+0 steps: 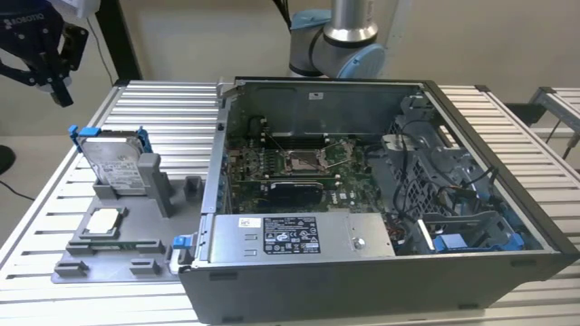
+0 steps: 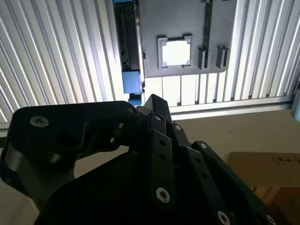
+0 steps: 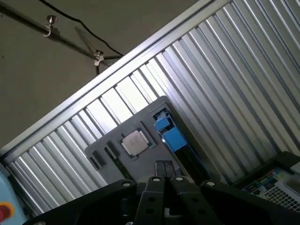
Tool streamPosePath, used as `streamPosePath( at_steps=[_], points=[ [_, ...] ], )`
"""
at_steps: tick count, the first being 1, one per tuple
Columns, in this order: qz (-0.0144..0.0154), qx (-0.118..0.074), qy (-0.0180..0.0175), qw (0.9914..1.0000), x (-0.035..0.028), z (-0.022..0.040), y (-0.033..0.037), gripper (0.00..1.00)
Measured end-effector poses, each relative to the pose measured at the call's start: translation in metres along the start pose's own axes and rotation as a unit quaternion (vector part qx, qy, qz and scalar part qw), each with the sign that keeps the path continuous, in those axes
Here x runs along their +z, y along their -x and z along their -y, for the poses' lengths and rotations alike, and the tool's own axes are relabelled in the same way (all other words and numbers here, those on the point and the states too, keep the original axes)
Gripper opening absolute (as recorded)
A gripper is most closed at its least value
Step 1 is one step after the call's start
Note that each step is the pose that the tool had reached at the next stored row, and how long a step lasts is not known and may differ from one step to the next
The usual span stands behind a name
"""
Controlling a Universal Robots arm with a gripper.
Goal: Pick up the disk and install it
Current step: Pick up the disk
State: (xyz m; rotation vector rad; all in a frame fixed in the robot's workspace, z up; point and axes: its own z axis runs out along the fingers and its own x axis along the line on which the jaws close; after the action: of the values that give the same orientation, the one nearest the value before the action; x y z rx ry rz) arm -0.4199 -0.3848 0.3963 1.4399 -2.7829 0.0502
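Black multi-link gripper (image 1: 62,95) at upper left of exterior view, fingers pressed together, holding nothing, above ribbed aluminium table (image 1: 163,102). Silver-grey disk in blue carrier frame (image 1: 113,163) stands upright in grey fixture tray (image 1: 118,265), left of centre, beside open grey computer case (image 1: 363,285).

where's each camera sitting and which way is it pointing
Exterior view: off the arm, looking down across the slatted table into the open computer case; the arm rises behind it, the end effector hangs high at the exterior view's left.
First wrist view: on the wrist, looking down past the end effector at the grey fixture.
Second wrist view: same mount, other angle, same fixture.
Shared: both wrist views show the chip beside the disk.
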Motion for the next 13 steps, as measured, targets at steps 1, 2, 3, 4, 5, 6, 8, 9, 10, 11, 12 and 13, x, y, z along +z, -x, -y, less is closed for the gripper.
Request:
streamPosePath(
  at_steps=[1, 2, 3, 4, 5, 6, 8, 9, 10, 11, 12, 13],
  points=[
    [0.0002, -0.008, -0.0002, 0.99997, 0.0000, 0.0000, 0.0000, 0.00],
    [0.0005, -0.017, -0.0004, 0.99986, 0.0000, 0.0000, 0.0000, 0.00],
    [0.0005, -0.021, -0.0005, 0.99979, 0.0000, 0.0000, 0.0000, 0.00],
    [0.0005, -0.021, -0.0005, 0.99978, 0.0000, 0.0000, 0.0000, 0.00],
    [0.0005, -0.021, -0.0006, 0.99978, 0.0000, 0.0000, 0.0000, 0.00],
    [0.0005, -0.021, -0.0006, 0.99978, 0.0000, 0.0000, 0.0000, 0.00],
    [0.0005, -0.021, -0.0006, 0.99978, 0.0000, 0.0000, 0.0000, 0.00],
    [0.0007, -0.021, -0.0008, 0.99978, 0.0000, 0.0000, 0.0000, 0.00],
    [0.0014, -0.021, -0.0004, 0.99978, 0.0000, -0.0002, 0.0000, 0.00],
    [0.0026, -0.021, 0.0001, 0.99977, 0.0000, -0.0002, -0.0001, 0.00],
    [0.0035, -0.021, 0.0005, 0.99977, 0.0001, -0.0002, 0.0000, 0.00],
    [0.0035, -0.021, 0.0005, 0.99976, 0.0001, -0.0001, 0.0000, 0.00]
  ],
)
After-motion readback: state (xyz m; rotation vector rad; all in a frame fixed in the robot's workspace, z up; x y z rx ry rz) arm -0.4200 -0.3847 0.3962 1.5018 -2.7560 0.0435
